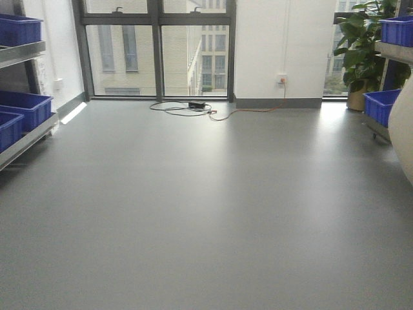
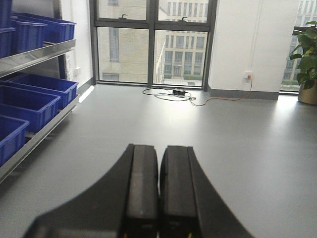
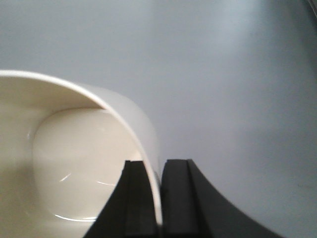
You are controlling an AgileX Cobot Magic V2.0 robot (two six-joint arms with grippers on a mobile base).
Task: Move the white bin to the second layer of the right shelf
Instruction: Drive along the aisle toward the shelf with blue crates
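Note:
The white bin (image 3: 74, 148) fills the left of the right wrist view, its glossy cream inside facing the camera. My right gripper (image 3: 159, 163) is shut on the bin's rim, with one finger inside the wall and one outside, and holds it above the grey floor. At the right edge of the front view a curved slice of the white bin (image 1: 404, 135) shows. My left gripper (image 2: 159, 148) is shut with nothing in it and points across the floor. The right shelf (image 1: 393, 53) shows only as a sliver at the far right. Which level is its second layer I cannot tell.
Blue crates (image 1: 382, 105) sit on the right shelf, beside a potted plant (image 1: 358, 51). A steel rack (image 2: 39, 52) with more blue crates (image 2: 29, 101) lines the left side. Cables and a black box (image 1: 197, 105) lie on the floor by the window.

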